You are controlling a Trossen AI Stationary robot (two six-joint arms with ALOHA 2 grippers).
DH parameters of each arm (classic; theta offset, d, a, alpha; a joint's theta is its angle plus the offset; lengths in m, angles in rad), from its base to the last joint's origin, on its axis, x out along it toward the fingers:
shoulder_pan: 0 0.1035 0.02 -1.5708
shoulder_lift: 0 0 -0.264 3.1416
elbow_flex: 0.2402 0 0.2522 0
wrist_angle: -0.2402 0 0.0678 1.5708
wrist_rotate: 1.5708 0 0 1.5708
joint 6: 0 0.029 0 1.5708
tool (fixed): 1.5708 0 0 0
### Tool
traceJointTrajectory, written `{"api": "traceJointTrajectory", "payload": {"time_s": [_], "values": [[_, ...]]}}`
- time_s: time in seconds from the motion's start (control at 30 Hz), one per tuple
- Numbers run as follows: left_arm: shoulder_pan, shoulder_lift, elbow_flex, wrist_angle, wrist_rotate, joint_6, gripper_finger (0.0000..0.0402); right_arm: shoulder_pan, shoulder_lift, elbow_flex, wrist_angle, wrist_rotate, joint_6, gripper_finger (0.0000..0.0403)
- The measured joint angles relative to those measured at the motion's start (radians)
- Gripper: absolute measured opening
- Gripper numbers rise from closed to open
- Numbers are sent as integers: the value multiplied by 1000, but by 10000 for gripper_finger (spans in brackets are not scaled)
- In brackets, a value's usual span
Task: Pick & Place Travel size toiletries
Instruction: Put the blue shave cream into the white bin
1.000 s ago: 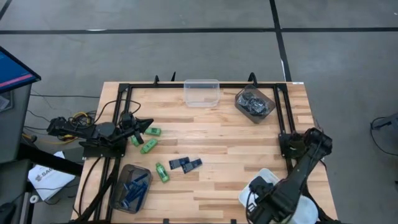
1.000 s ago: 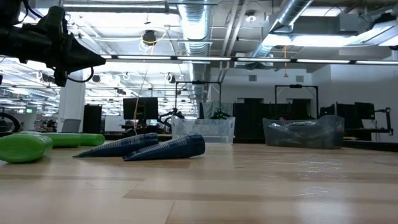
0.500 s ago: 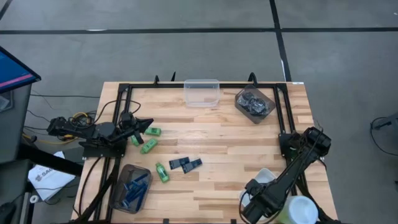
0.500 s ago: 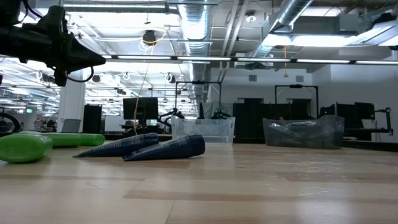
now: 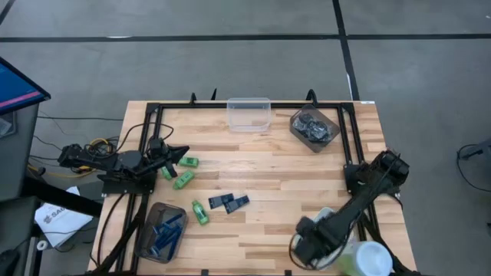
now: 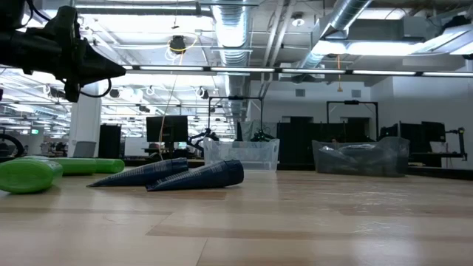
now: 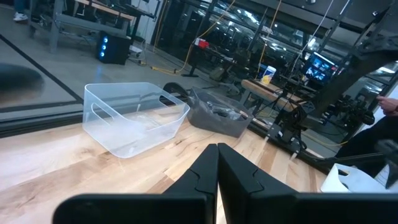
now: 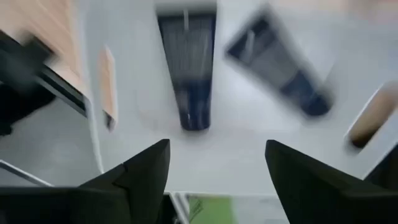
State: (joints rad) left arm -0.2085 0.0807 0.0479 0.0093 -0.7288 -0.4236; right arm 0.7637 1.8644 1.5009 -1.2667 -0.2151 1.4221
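Observation:
My right gripper (image 8: pixel 217 149) (image 5: pixel 311 244) hangs open, pointing down, over the white tub (image 8: pixel 137 74) (image 5: pixel 325 216) at the table's near right. Two flat dark navy tubes (image 8: pixel 186 68) (image 8: pixel 280 68) lie on the tub's floor below the fingers, which touch nothing. Two more navy tubes (image 5: pixel 221 201) (image 5: pixel 238 202) and four green mini bottles (image 5: pixel 189 162) (image 5: pixel 182 180) (image 5: pixel 200 212) lie on the wood at centre left. My left gripper (image 5: pixel 181 152) (image 7: pixel 217 180) waits shut at the left, level above the table, holding nothing.
A grey tub with blue razors (image 5: pixel 161 230) stands near left. A clear tub (image 5: pixel 248 113) and a grey tub of dark discs (image 5: pixel 314 127) sit at the far edge. A black frame (image 5: pixel 150 115) borders the table. Bare wood lies mid-table.
My right gripper has moved toward the table's left edge and sunk lower over the white tub, hiding more of it in the high view. The left arm and the items on the wood have kept still.

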Motion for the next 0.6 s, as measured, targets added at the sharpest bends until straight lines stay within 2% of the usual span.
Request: {"api": "traceJointTrajectory", "payload": {"time_s": [0.17,0.23,0.33,0.47,0.6], "values": [[0,0,0,0,0,0,0,-139,-135,1,-5,189,-227,253],[0,0,0,0,0,0,0,-212,-172,2,23,252,-380,250],[0,0,0,1,0,0,0,-304,-185,2,136,324,-691,249],[0,0,0,2,0,0,0,-382,-143,2,354,328,-1128,249],[0,0,0,9,0,0,0,-437,-70,2,484,276,-1384,249]]}}
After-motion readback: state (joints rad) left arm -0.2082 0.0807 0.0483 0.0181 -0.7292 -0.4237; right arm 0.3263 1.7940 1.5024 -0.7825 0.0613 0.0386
